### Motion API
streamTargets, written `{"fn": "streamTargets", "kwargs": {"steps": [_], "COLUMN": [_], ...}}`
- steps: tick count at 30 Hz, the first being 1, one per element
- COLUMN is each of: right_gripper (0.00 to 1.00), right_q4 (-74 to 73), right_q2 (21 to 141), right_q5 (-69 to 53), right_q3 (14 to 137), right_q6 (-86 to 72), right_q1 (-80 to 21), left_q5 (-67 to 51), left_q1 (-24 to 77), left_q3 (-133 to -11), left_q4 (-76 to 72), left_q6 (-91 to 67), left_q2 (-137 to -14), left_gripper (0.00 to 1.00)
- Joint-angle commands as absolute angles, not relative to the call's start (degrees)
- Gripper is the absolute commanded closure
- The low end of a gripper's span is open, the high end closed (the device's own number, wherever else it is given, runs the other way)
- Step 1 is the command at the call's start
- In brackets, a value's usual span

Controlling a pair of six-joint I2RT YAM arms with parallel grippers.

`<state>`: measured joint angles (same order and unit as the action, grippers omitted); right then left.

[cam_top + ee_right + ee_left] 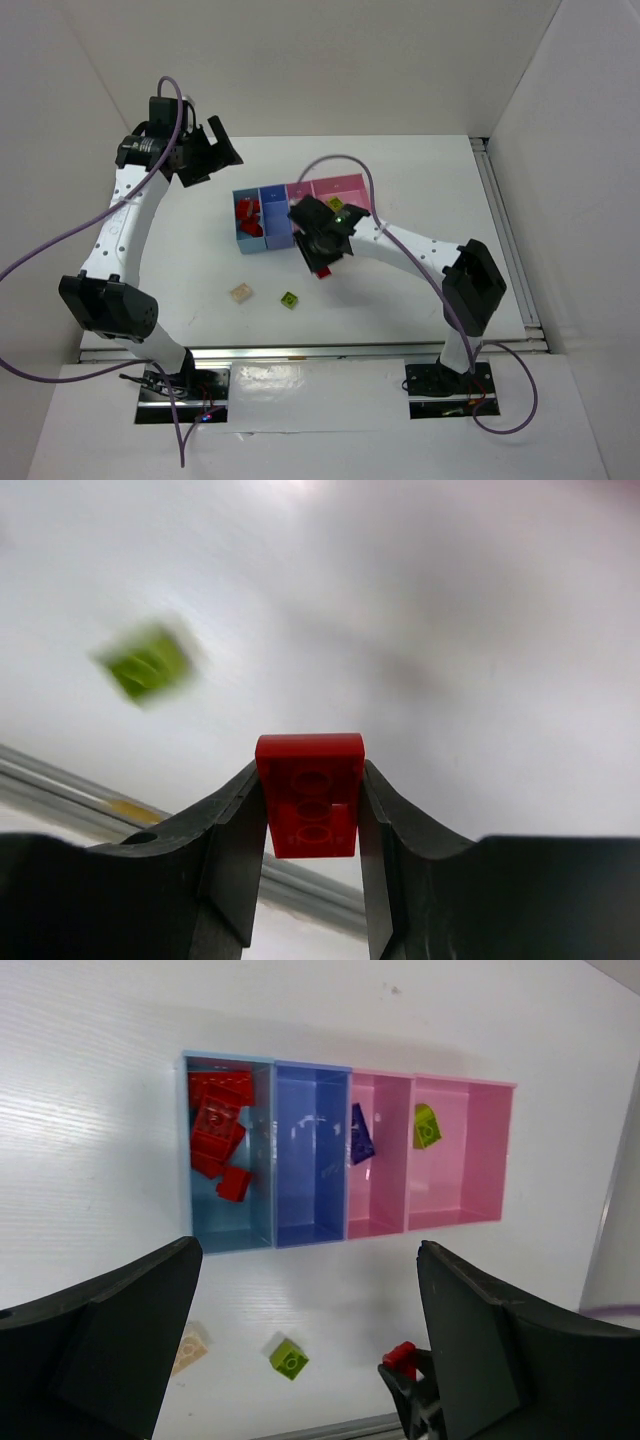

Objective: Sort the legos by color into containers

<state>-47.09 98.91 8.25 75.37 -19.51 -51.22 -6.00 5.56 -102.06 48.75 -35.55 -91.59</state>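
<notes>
My right gripper (310, 780) is shut on a red lego (310, 795), held just above the table in front of the containers (275, 215). Seen from above, that gripper (322, 268) hangs near the row's front. My left gripper (215, 150) is open and empty, raised at the back left. The light blue bin (235, 1232) holds several red legos (215, 1125). The darker blue bin (312, 1160) is bare. A dark purple brick (360, 1140) lies in the pink bin, a lime green one (426, 1127) in the wider pink bin. A cream brick (241, 293) and a green brick (290, 299) lie loose on the table.
A metal rail (310, 352) runs along the table's near edge, and another rail (505, 235) down the right side. White walls close in the back and both sides. Purple cables loop off both arms.
</notes>
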Motion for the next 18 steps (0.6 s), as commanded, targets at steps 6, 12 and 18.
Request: {"fn": "streamTargets", "kwargs": {"steps": [6, 12, 18], "right_gripper": [0.78, 0.78, 0.77], "right_q4": [-38.16, -35.78, -31.90], "right_q2": [118.79, 131.20, 134.11], "right_q5": [7.91, 5.81, 1.76], "right_q3": [112.65, 130.77, 132.28], "right_q6": [-11.52, -9.67, -10.81], "right_q1": [-50.54, -48.79, -48.16], "left_q5": [6.32, 11.51, 15.29], "left_q1": [5.19, 4.58, 4.04], "left_q3": [-106.18, -99.23, -97.29], "left_q4": [55.82, 54.32, 53.17], "left_q6": [-35.41, -39.11, -40.69], "left_q2": [-88.00, -79.99, -75.24], "left_gripper": [0.00, 0.00, 0.00]}}
